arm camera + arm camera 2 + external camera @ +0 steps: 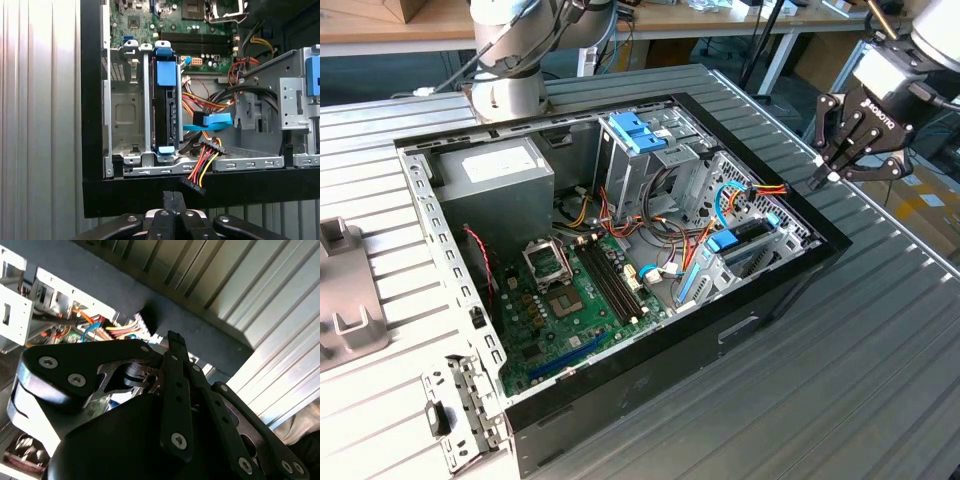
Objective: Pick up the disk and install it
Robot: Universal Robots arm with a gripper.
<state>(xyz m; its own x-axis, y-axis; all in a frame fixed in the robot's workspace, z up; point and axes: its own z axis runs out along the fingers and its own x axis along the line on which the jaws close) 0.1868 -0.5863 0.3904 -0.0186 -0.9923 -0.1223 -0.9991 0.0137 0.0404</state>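
Note:
The disk (pixel 166 107) stands on edge in a slot of the metal drive cage (pixel 125 115), a dark slab with light-blue bracket ends. In the exterior view the disk (pixel 740 238) sits in the cage at the case corner on the exterior view's right. My gripper (pixel 823 178) hangs outside the open computer case (pixel 820 262), just above its black rim and apart from the disk. In both wrist views the gripper (pixel 173 198) (pixel 172 342) is shut, fingertips pressed together with nothing between them.
A red-yellow-black power cable (pixel 202 167) drapes over the case rim close to my fingertips. Inside lie the green motherboard (pixel 570 300), a grey power supply (pixel 495 172) and a blue two-tab piece (pixel 635 130). The ribbed metal table (pixel 880 370) surrounds the case.

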